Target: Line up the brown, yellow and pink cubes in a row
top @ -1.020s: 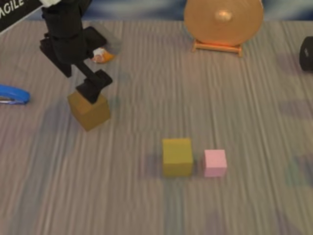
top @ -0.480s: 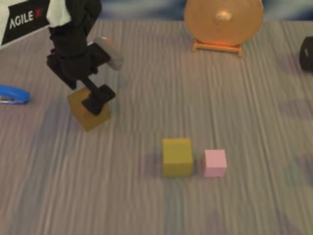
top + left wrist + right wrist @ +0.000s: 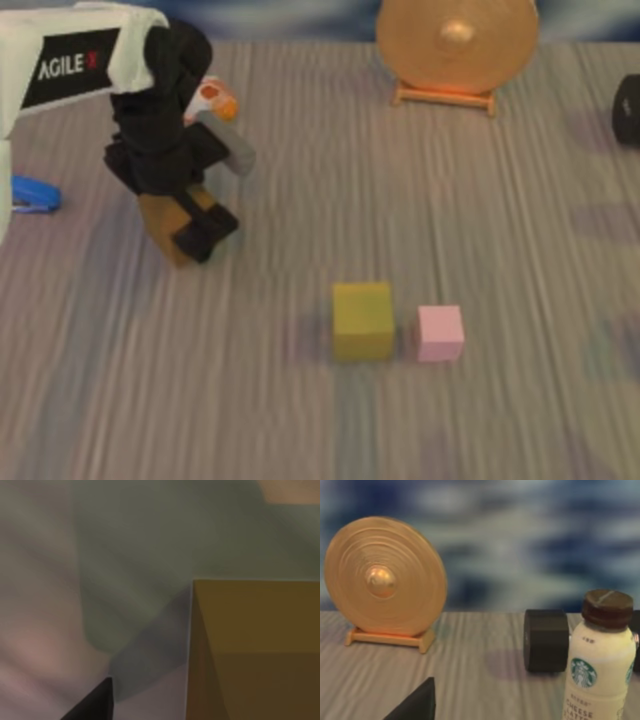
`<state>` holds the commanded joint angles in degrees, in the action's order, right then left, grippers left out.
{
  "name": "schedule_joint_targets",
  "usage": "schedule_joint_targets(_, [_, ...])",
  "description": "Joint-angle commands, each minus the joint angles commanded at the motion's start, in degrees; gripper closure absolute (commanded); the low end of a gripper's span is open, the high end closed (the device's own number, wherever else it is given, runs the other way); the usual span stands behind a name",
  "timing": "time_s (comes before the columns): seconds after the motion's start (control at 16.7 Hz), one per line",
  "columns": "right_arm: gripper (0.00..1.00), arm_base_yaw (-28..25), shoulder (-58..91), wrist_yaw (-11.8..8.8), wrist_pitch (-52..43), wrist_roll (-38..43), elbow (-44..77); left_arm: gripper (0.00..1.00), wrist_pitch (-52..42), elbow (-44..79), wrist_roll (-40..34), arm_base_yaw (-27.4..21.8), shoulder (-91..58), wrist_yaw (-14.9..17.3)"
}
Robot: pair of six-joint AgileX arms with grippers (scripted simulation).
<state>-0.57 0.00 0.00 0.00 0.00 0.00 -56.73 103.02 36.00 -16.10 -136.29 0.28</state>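
The brown cube (image 3: 160, 216) sits at the table's left, mostly covered by my left arm. My left gripper (image 3: 192, 226) is down at the cube, open, with one dark finger (image 3: 207, 231) at the cube's near right side. In the left wrist view the brown cube (image 3: 255, 650) fills one side, and a gap separates it from the one fingertip (image 3: 95, 707) that shows. The yellow cube (image 3: 362, 320) and the pink cube (image 3: 440, 333) stand side by side near the middle, with a small gap between them. My right gripper (image 3: 462, 715) is out of the top view, parked by the table's far right.
A blue stapler (image 3: 35, 195) lies at the left edge. A golden disc on a stand (image 3: 457, 45) is at the back. A dark dumbbell (image 3: 628, 108) sits at the right edge, beside a bottle (image 3: 600, 665). A small orange-white object (image 3: 215, 98) lies behind my left arm.
My left arm has swung in and come down over the brown cube, covering more of it. None of the cubes has moved.
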Motion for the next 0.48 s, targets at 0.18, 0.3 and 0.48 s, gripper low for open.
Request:
schedule_joint_targets(0.18, [0.0,0.0,0.0,0.0,0.0,0.0,0.0,0.23,0.0,0.0,0.0,0.0,0.0,0.0])
schedule_joint_targets(0.3, [0.0,0.0,0.0,0.0,0.0,0.0,0.0,0.38,0.0,0.0,0.0,0.0,0.0,0.0])
schedule_joint_targets(0.48, [0.0,0.0,0.0,0.0,0.0,0.0,0.0,0.6,0.0,0.0,0.0,0.0,0.0,0.0])
